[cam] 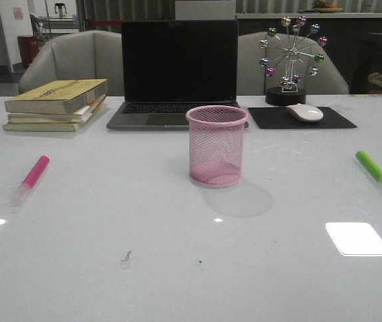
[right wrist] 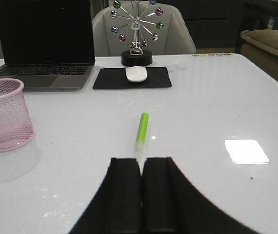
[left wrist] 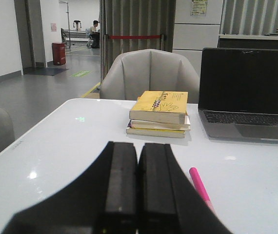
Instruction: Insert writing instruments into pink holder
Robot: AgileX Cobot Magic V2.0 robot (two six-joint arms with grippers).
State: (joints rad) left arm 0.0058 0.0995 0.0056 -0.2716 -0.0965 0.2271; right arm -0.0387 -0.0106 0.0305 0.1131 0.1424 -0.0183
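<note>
Front view: pink holder [cam: 217,145] stands empty mid-table, pink marker [cam: 31,178] lying far left, green marker [cam: 373,168] far right, both well apart from it, so nothing done yet and I've got both left to insert. Left wrist: left fingers [left wrist: 137,187] closed on nothing, pink marker just beside them. Right wrist: right fingers [right wrist: 141,195] closed, empty, green marker straight ahead.
</note>
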